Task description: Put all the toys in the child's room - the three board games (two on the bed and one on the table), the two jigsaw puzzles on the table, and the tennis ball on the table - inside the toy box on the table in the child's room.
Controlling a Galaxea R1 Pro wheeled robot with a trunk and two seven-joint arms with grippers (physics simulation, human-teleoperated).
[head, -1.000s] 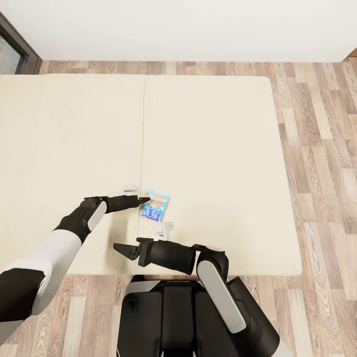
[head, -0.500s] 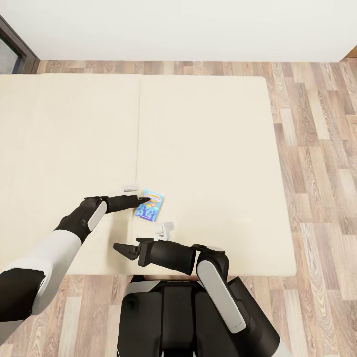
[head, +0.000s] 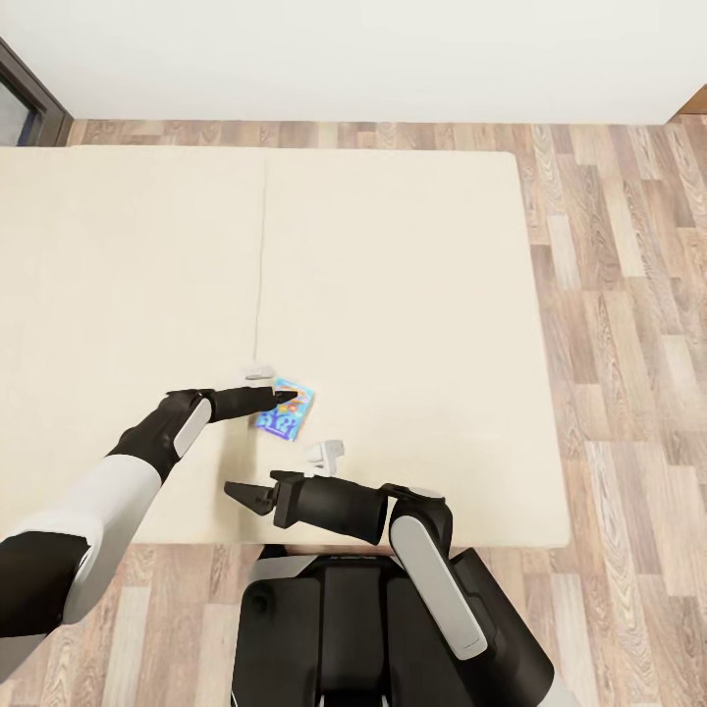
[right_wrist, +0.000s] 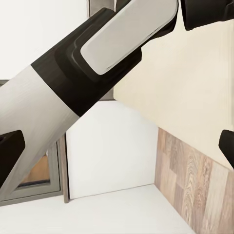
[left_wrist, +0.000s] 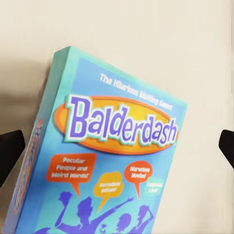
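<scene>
- Head view: blue Balderdash board game lies on the beige bed, near its front edge. Left pincer over the box's far half; whether it touches, I cannot tell. Right pincer parked low, spread, empty.
- Left wrist view: box between wide-apart fingertips, unclamped; probably lining up a grasp.
- Right wrist view: left arm crosses; fingertips apart, holding nothing.
</scene>
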